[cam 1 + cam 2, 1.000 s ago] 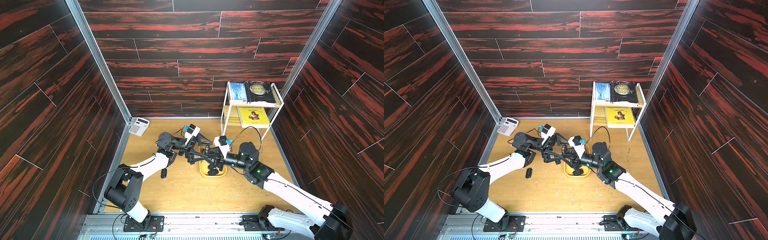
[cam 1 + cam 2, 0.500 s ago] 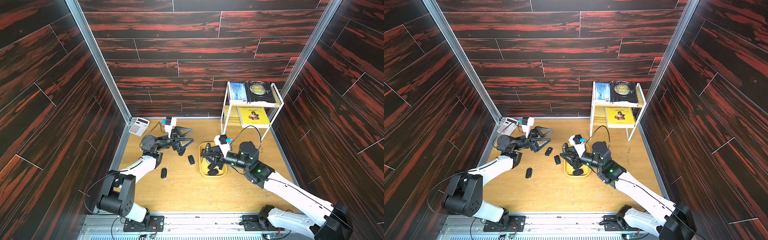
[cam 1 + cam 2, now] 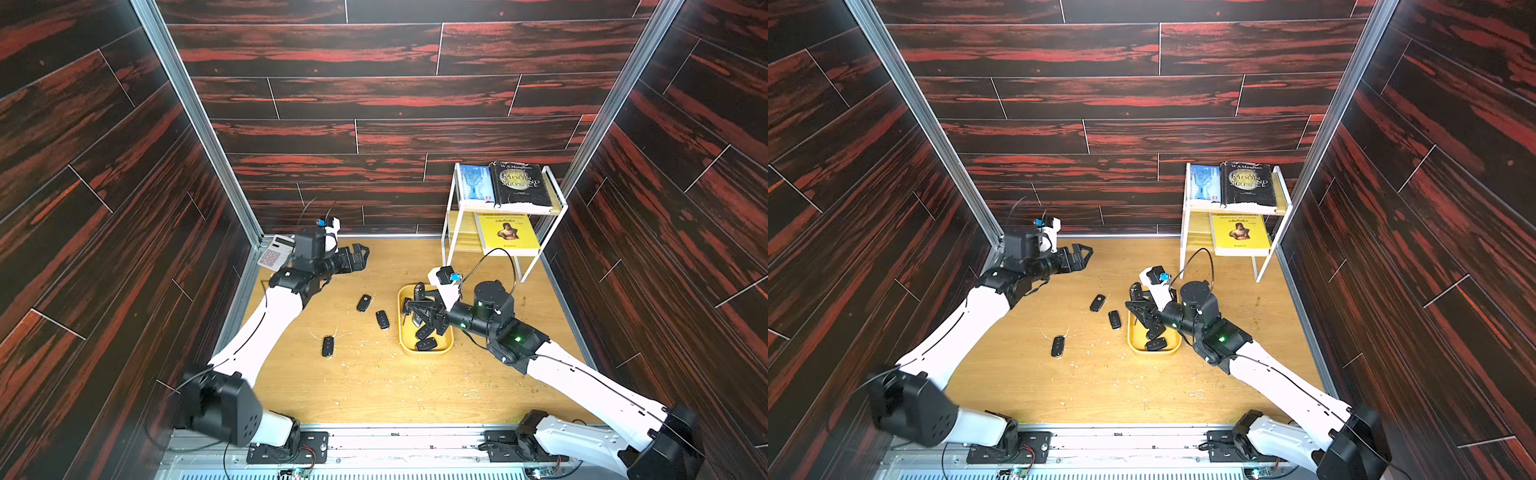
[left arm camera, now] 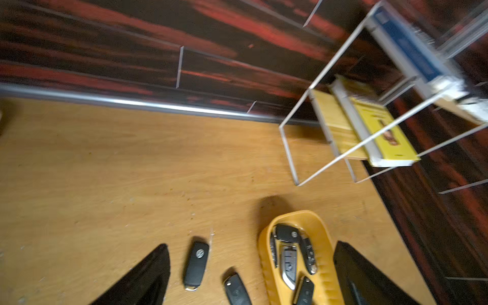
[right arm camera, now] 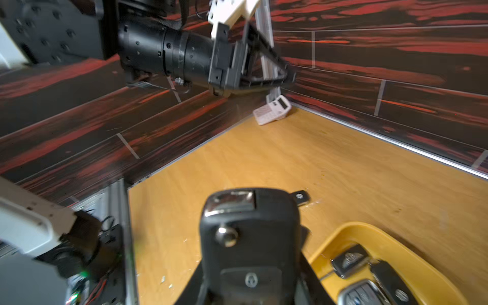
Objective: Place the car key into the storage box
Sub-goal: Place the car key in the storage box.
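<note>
Top views, yellow tray (image 3: 428, 352): lay on the tabletop (image 3: 374, 386) in front of the white shelf rack (image 3: 451, 232), with several black keys inside it.
Top views, right arm (image 3: 490, 320): reached low across the yellow tray, and the right jaws hung at the rim nearer the loose keys.
Top views, loose keys: three lay on the tabletop outside the tray. The first key (image 3: 364, 303) and the second key (image 3: 382, 319) were close together near the rim, and the third key (image 3: 328, 345) lay farther toward the front.
Top views, left arm (image 3: 992, 299): stood high by the calculator (image 3: 272, 255) in the back left corner, well apart from the tray.
Left wrist view, left jaws: stood wide apart with nothing between them. The two dark fingers (image 4: 142, 280) framed two loose keys and one end of the tray.
Left wrist view, tray contents: at least four keys, one of them silver-faced.
Right wrist view, car key (image 5: 249, 237): black with a chrome end and a round button, clamped between the right jaws and held in the air at the tray's rim. Whether it hung over the tray or just outside it could not be told.
Right wrist view, background: the left arm hung above the calculator.
</note>
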`<control>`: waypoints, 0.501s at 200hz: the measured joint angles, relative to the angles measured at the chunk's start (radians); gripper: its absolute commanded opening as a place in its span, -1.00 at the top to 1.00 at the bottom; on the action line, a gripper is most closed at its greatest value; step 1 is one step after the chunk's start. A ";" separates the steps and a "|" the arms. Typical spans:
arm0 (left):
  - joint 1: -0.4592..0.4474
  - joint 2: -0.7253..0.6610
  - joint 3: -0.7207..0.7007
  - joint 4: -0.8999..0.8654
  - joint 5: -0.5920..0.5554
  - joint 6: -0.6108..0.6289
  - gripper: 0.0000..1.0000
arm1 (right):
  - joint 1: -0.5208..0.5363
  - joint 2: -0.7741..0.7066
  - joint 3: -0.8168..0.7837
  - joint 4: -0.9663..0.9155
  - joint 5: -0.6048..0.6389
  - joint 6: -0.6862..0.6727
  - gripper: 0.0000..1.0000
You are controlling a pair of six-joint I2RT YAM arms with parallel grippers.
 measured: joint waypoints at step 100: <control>0.017 0.004 -0.087 -0.228 -0.226 -0.006 -1.00 | 0.000 0.125 0.023 -0.206 0.295 -0.012 0.48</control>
